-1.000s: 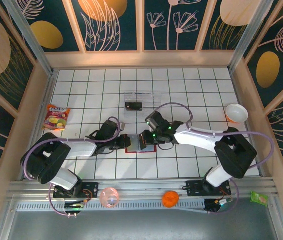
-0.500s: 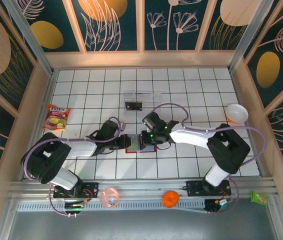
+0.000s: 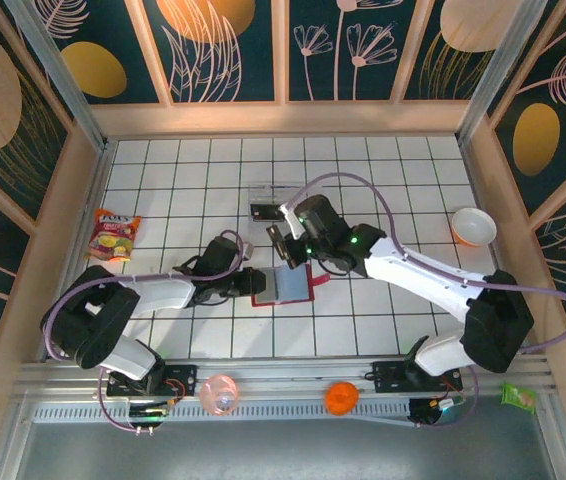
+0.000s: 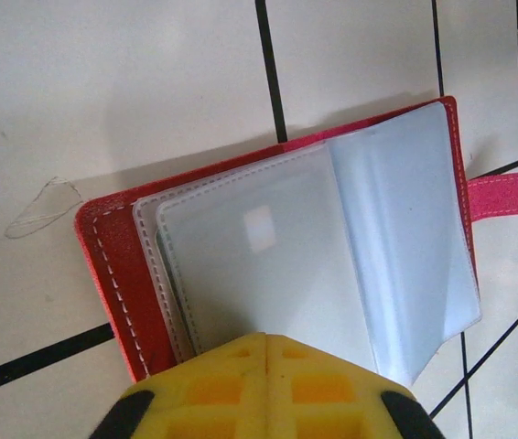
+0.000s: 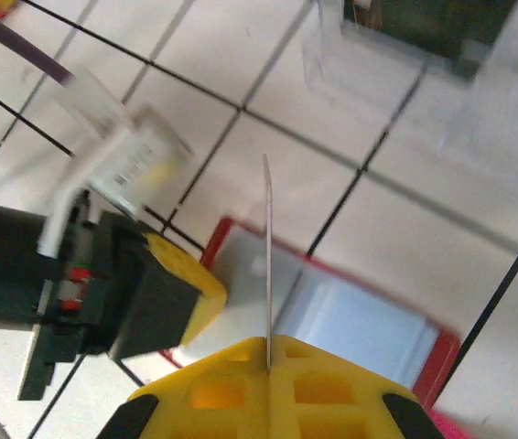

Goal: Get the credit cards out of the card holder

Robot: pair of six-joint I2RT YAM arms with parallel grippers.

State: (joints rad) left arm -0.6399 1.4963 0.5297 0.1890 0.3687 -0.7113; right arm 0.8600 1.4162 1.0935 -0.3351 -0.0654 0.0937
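Card holder lies open on the table, pockets up. Above it the right gripper pinches one credit card edge-on. It is best carried level to the clear tray and released low beside the dark card there. The left gripper sits at the holder's edge; fingers pinching or parted, I cannot tell. Two cards, one holder, one tray.

Card holder before tray

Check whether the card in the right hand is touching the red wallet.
Apart. The right wrist view shows the card pinched edge-on in the right hand, fully out, with the red wallet lying open below it.
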